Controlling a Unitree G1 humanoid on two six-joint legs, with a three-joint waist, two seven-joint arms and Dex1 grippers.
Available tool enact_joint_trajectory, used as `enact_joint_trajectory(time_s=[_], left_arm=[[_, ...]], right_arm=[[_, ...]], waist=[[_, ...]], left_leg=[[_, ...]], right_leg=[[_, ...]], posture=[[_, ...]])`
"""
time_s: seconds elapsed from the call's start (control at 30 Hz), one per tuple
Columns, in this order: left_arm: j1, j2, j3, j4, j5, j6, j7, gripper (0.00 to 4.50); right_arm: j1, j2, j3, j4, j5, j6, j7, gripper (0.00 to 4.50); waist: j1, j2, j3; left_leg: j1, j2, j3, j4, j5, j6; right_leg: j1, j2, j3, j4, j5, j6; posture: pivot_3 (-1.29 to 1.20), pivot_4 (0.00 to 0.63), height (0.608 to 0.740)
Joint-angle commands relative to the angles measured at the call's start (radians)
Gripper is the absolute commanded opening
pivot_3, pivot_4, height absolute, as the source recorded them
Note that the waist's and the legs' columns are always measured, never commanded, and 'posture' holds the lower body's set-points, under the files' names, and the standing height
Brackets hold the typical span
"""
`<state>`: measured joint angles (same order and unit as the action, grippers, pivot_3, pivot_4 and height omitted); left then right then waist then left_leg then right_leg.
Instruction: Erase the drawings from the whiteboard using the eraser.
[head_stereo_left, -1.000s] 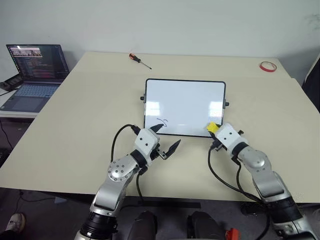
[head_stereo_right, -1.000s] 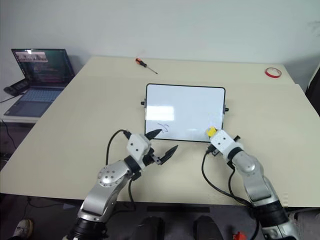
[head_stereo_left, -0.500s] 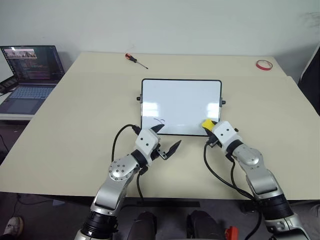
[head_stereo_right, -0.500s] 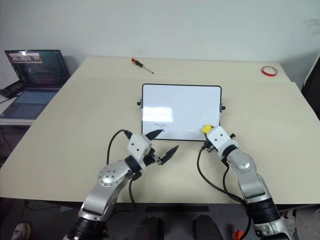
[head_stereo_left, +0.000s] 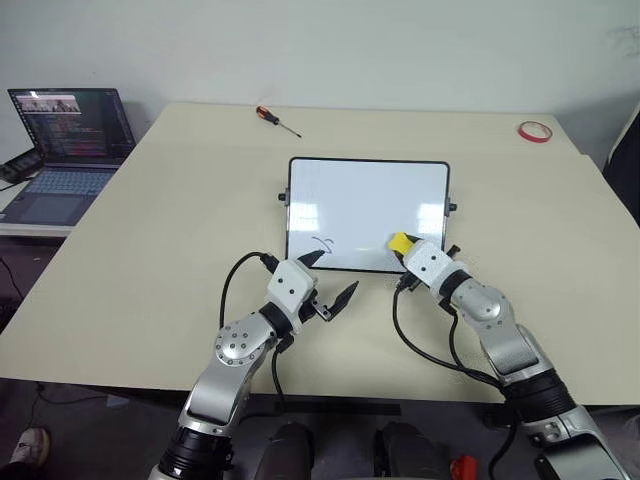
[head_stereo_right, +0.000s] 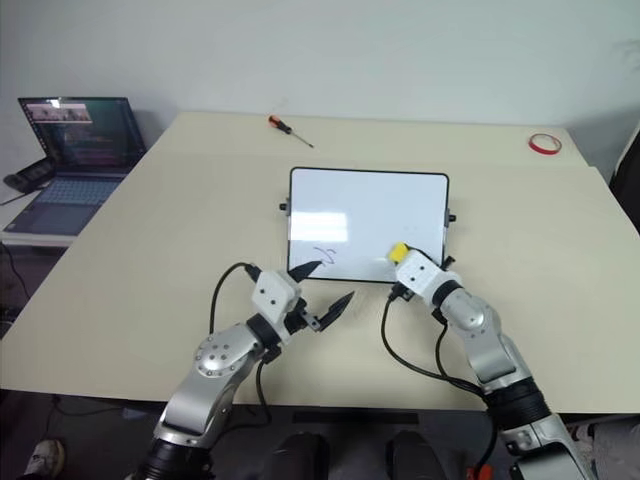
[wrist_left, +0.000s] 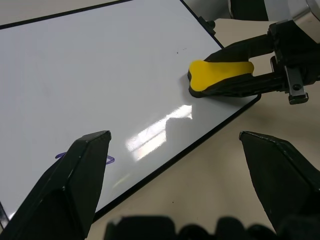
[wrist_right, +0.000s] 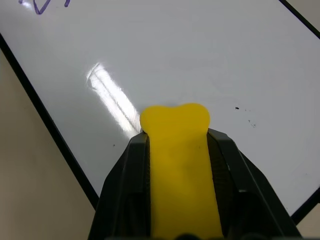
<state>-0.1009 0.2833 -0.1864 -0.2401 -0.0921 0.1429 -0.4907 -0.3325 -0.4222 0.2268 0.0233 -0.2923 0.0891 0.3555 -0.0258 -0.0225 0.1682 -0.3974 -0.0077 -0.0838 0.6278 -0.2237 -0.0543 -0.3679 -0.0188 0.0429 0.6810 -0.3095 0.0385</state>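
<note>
Right gripper (head_stereo_left: 404, 243) clamped the small yellow eraser (head_stereo_left: 399, 242) over the glossy black-framed whiteboard (head_stereo_left: 367, 198), frame centre.
Left gripper (head_stereo_left: 333, 279) gaped empty; wiping leftward, pressed flat, should clear the blue scribble (head_stereo_left: 323, 244).

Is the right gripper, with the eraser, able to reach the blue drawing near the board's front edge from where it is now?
Probably yes. The right gripper holds the eraser over the whiteboard, and bare board lies between it and the drawing. The left gripper stands open close by, which may crowd it.

Yellow eraser (head_stereo_left: 399, 242) over whiteboard's (head_stereo_left: 365, 205) near edge; blue drawings (head_stereo_left: 323, 244) remain.
</note>
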Motion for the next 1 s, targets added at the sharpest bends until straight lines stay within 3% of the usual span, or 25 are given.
enact_joint_trajectory(time_s=[0.03,0.23,0.5,0.73,1.0], left_arm=[[-0.007,-0.001,0.004,-0.041,0.000,-0.008,0.003,4.50],[-0.020,0.000,0.006,-0.027,-0.006,-0.009,-0.005,4.50],[-0.020,0.011,0.022,-0.025,-0.016,-0.009,-0.012,4.50],[0.046,0.038,0.093,-0.087,-0.042,0.003,0.013,4.50],[0.141,0.047,0.171,-0.156,-0.030,0.004,0.064,4.50]], right_arm=[[0.043,-0.039,-0.046,-0.001,-0.012,0.059,0.003,1.19],[0.110,-0.067,-0.102,-0.074,0.019,0.086,0.007,1.19],[0.140,0.077,-0.182,-0.216,0.265,0.082,0.049,1.19],[0.199,0.100,-0.246,-0.350,0.395,0.121,0.063,1.19],[0.431,0.062,-0.313,-0.472,0.420,0.123,0.055,1.19]], waist=[[0.001,0.000,0.000],[0.002,0.000,0.000],[-0.006,0.000,0.000],[-0.004,0.001,0.001],[0.000,0.001,0.001]], left_leg=[[0.000,0.000,0.000,0.000,0.000,0.000],[0.000,0.000,0.000,0.000,0.000,0.000],[0.000,0.000,0.000,0.000,0.000,0.000],[-0.001,0.000,-0.001,-0.001,0.000,0.000],[-0.002,0.000,-0.002,-0.001,0.000,0.000]], right_leg=[[0.000,0.000,0.000,0.000,0.000,0.000],[0.000,0.000,0.000,0.000,0.000,0.000],[-0.001,0.000,0.001,0.000,0.000,0.000],[-0.002,0.000,0.001,0.000,0.000,0.000],[-0.002,-0.001,0.001,-0.001,0.000,0.000]], posture=[[0.00,0.150,0.740],[0.00,0.150,0.740],[0.00,0.150,0.740],[0.00,0.150,0.740],[0.00,0.150,0.740]])
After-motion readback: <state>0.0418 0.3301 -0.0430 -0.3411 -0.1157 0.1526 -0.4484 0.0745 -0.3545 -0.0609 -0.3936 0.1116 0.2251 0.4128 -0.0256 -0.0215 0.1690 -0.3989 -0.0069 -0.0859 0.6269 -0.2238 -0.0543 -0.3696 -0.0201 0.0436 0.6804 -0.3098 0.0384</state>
